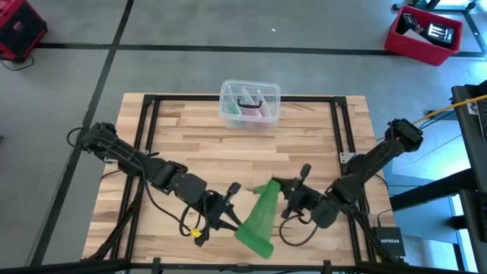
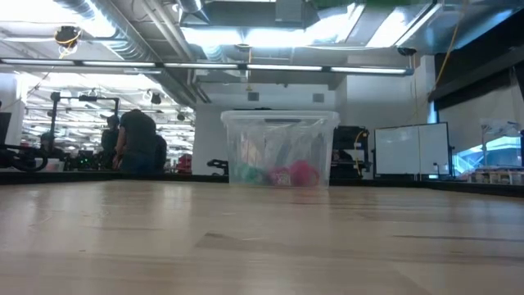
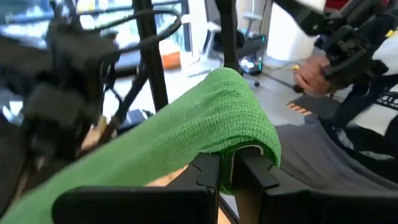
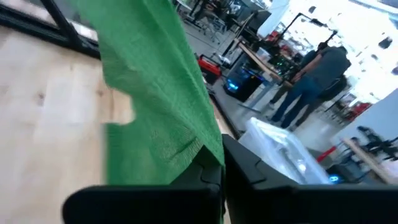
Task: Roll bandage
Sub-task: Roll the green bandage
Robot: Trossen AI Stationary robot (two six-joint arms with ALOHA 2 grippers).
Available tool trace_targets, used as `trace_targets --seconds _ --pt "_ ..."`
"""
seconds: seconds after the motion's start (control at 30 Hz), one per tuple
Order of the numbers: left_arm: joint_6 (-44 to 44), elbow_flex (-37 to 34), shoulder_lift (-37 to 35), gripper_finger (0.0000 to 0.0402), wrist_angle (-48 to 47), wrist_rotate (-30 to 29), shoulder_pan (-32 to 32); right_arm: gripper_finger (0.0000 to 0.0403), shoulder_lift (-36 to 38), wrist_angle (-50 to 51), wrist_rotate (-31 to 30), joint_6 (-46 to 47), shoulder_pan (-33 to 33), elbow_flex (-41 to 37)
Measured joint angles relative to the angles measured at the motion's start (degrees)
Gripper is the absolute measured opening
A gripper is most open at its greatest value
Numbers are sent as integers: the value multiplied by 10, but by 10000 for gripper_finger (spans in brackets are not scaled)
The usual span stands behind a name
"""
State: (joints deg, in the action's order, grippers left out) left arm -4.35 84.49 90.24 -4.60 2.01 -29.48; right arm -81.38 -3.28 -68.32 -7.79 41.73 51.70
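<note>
Right pincer is clamped tight on the upper end of the bandage, and the left pincer is pinched shut on the same green strip lower down, at about 8 o'clock from the right one. So the bandage hangs stretched between the two over the near edge of the table. Way off at 12 o'clock sits a clear plastic box by the far edge.
</note>
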Motion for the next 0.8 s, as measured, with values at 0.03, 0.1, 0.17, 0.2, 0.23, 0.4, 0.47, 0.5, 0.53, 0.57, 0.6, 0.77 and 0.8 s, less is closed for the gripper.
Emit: trace_targets --seconds 0.03,0.1,0.17,0.2,0.23,0.4,0.47,0.5,0.53,0.57,0.6,0.77,0.8 --pt "-10 0 3 17 16 3 0 5 0 1 1 -7 -9 0" --pt "-29 0 4 17 42 4 -3 6 0 7 20 0 -21 0" --pt "-44 0 2 17 61 -4 -6 4 0 15 64 23 -26 0" --pt "-49 0 -1 17 64 -24 -7 3 -3 15 82 37 -29 0" --pt "-49 0 -4 17 68 -52 -8 4 -5 15 95 55 -28 0" --pt "-38 0 -26 17 69 -238 -11 23 -5 -18 131 169 -28 0" --pt "-39 0 -30 17 58 -273 -7 38 -5 -31 139 185 -28 5" --pt "-41 0 -31 17 55 -281 -5 48 -5 -32 139 185 -27 10" --pt "-44 0 -32 17 53 -285 -5 60 -5 -33 139 186 -27 17" --pt "-47 0 -32 17 51 -289 -4 73 -5 -33 139 185 -27 25" --pt "-49 0 -32 17 50 -291 -5 89 -5 -30 139 185 -27 35" --pt "-51 1 -31 17 34 -289 -7 171 7 47 157 179 -19 100" --pt "-51 0 -30 17 34 -289 -7 186 11 84 161 180 -19 117"
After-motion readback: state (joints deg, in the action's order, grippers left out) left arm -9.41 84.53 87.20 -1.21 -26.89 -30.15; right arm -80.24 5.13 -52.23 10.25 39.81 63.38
